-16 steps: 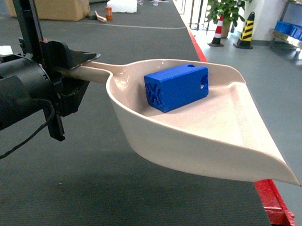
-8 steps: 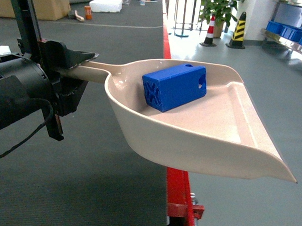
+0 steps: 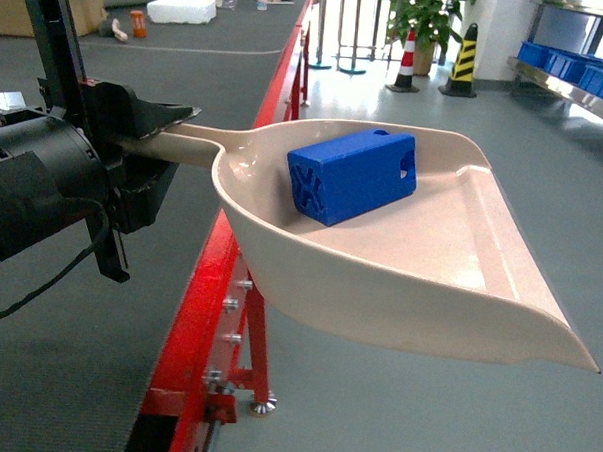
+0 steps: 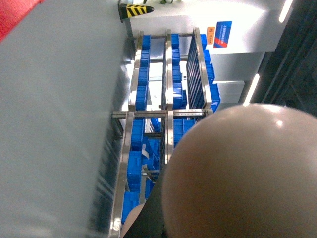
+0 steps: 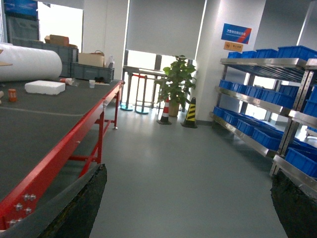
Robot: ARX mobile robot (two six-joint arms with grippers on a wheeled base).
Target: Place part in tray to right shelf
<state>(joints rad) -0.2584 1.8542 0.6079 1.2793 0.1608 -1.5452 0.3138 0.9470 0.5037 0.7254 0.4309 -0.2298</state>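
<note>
**Swung right, off the table**

Now past the red-edged grey table [image 3: 95, 377], over open floor. Left gripper [image 3: 151, 129] clamped on the beige dustpan-shaped tray [image 3: 429, 282]; small blue ribbed block [image 3: 352, 174] inside. Right gripper's pads [image 5: 79, 208] spread, empty. Steel shelf [image 5: 257, 104] far right, probably next.

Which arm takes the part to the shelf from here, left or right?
Left. Its gripper is shut on the tray handle, with the part lying inside. The right gripper is open and empty, its fingers framing bare floor; the shelf stands off to the right.
</note>
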